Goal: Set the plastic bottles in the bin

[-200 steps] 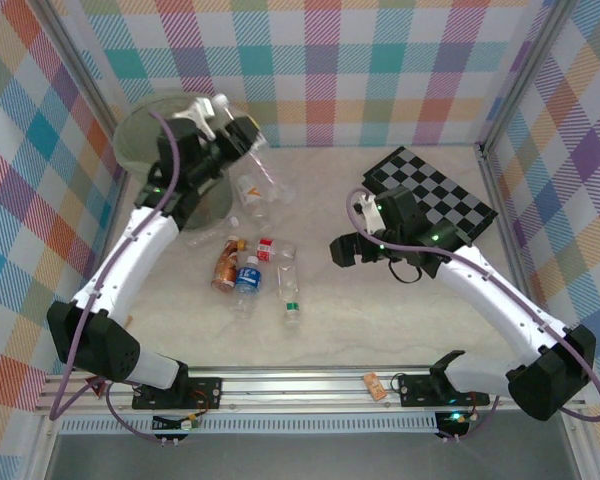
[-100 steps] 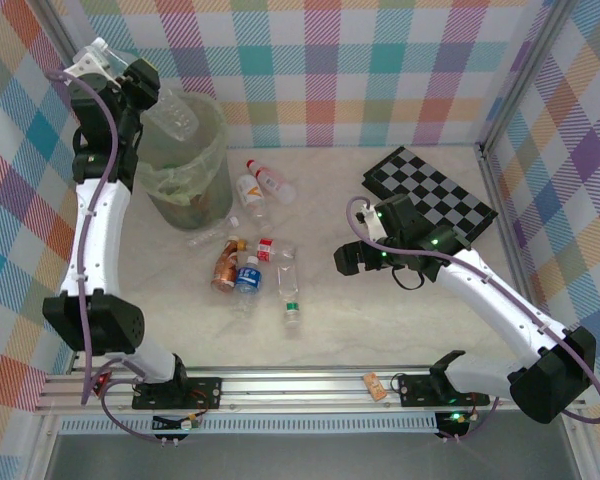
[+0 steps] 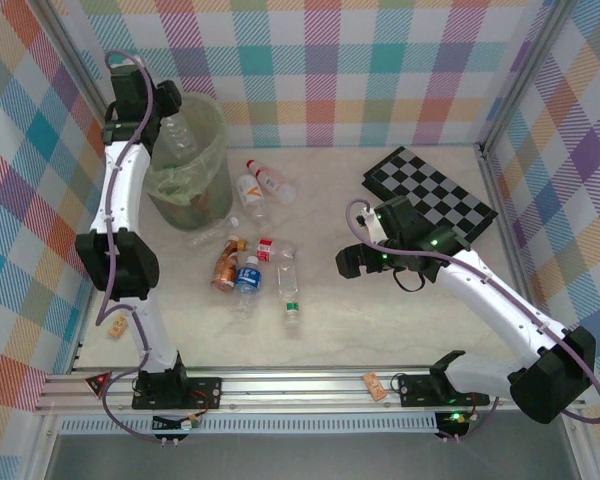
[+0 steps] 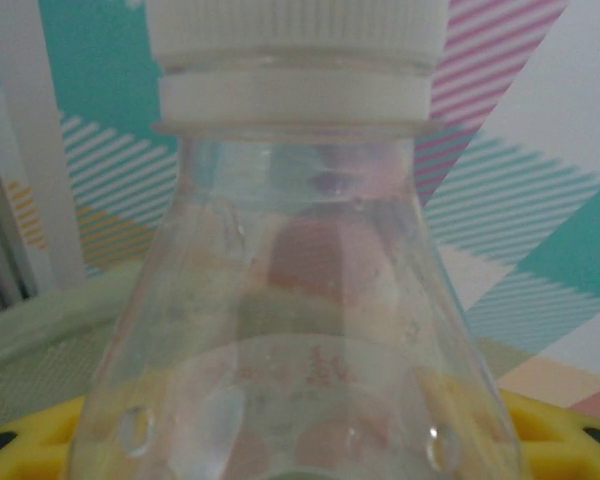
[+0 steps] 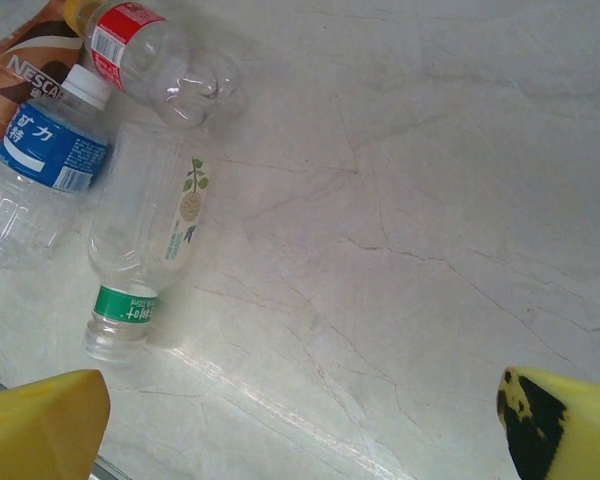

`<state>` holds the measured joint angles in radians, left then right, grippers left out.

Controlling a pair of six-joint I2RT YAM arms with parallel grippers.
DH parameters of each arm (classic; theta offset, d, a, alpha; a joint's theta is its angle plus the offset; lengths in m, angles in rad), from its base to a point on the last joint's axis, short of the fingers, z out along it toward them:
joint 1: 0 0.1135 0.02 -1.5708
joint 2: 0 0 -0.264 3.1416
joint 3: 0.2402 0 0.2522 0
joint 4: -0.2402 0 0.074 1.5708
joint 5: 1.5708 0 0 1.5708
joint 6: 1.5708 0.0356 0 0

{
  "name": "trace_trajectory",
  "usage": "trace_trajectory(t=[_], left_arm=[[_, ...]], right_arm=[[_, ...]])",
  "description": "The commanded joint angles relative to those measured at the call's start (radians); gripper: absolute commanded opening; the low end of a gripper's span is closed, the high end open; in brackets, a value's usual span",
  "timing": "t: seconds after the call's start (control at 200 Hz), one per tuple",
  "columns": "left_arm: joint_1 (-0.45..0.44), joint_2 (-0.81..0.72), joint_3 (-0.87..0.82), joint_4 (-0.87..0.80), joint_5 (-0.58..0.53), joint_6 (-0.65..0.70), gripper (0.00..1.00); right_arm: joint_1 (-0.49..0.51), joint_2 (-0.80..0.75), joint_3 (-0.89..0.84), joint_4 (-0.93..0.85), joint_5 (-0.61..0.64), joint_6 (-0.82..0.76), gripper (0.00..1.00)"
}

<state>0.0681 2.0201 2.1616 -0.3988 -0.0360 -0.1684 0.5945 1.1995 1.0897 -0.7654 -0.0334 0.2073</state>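
Clear green-banded bottle (image 5: pixel 145 250) lying on marble table (image 5: pixel 430 200), blue-labelled bottle (image 5: pixel 42 165) beside it, red-labelled bottle (image 5: pixel 155 55) above (right gripper (image 5: pixel 300 428) spread wide)

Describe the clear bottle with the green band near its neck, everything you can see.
The green-banded bottle is thin clear plastic and looks empty, with a green band just below the neck and a small leaf print on its side. Whether it has a cap is unclear. It lies on its side on the marble-look table, neck toward the near edge. Its base end meets the red-labelled bottle; the blue-labelled bottle lies close alongside.
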Motion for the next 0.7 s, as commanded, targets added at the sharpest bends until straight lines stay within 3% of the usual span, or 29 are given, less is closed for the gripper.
trace_trajectory(t=[0.0,0.385,0.555,0.695], left_arm=[[0.007,0.028,0.038,-0.081,-0.013,0.084,0.57],[0.007,0.118,0.047,-0.214,0.071,0.171,0.79],[0.007,0.091,0.046,-0.238,0.068,0.185,0.93],[0.007,0.042,0.047,-0.241,0.084,0.188,0.98]], right_arm=[[-0.007,0.001,-0.007,-0.005,0.001,-0.016,0.99],[-0.007,0.031,-0.010,0.013,-0.010,-0.028,0.99],[-0.008,0.043,-0.011,0.024,-0.023,-0.032,0.99],[-0.007,0.058,-0.002,0.030,-0.036,-0.037,0.99]])
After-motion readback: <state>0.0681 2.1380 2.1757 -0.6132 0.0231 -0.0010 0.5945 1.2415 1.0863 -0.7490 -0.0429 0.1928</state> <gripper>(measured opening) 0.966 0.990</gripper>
